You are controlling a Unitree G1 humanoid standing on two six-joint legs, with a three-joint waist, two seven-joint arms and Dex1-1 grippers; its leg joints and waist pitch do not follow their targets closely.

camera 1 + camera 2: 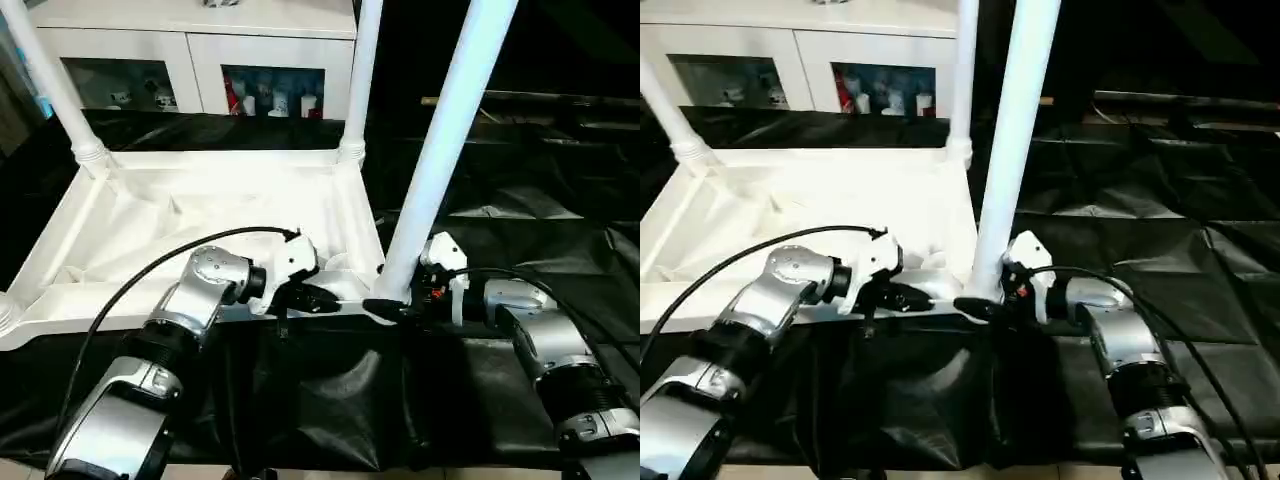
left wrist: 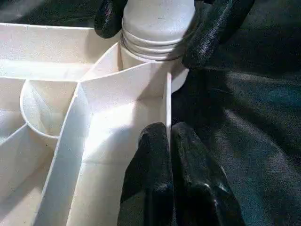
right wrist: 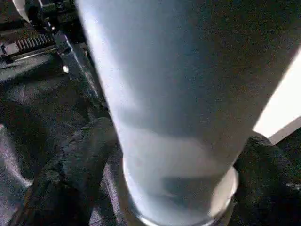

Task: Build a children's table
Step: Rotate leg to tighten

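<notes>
Ribbed white table [image 1: 200,215], smooth tubular leg [image 1: 450,130]

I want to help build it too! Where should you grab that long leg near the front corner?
Probably low on the leg, just above the threads by the socket, coming from the side. It is a round tube standing nearly upright, so fingers fit around it there, as the right gripper does.
</notes>
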